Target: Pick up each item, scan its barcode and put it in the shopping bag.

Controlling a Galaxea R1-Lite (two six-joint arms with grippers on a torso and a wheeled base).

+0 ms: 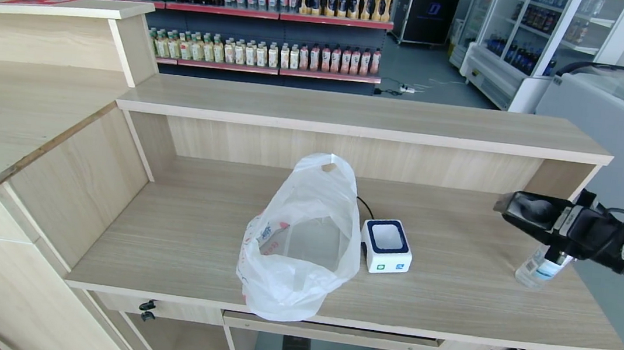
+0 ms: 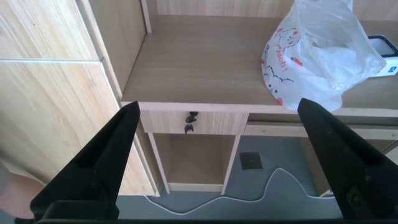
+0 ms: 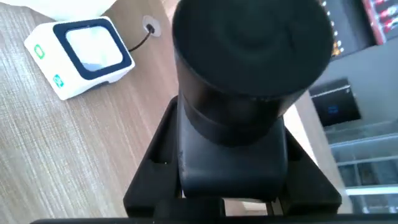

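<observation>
A white plastic shopping bag point(image 1: 304, 239) stands open in the middle of the wooden counter point(image 1: 193, 238). To its right sits a small white barcode scanner point(image 1: 386, 245) with a cable running behind it. My right gripper point(image 1: 511, 208) hovers over the counter's right end, shut on a black box-shaped bottle with a round cap. The scanner point(image 3: 81, 56) lies off to one side of that item. Below that arm a clear bottle point(image 1: 539, 270) with a blue label stands on the counter. My left gripper point(image 2: 217, 168) is open and holds nothing, raised in front of the counter's left part, with the bag point(image 2: 317, 56) beyond it.
A raised ledge point(image 1: 365, 116) runs along the counter's back, and a tall wooden side wall point(image 1: 82, 184) closes the left. Drawers with keys point(image 2: 189, 121) sit under the front edge. Shelves of bottles and glass-door fridges stand far behind.
</observation>
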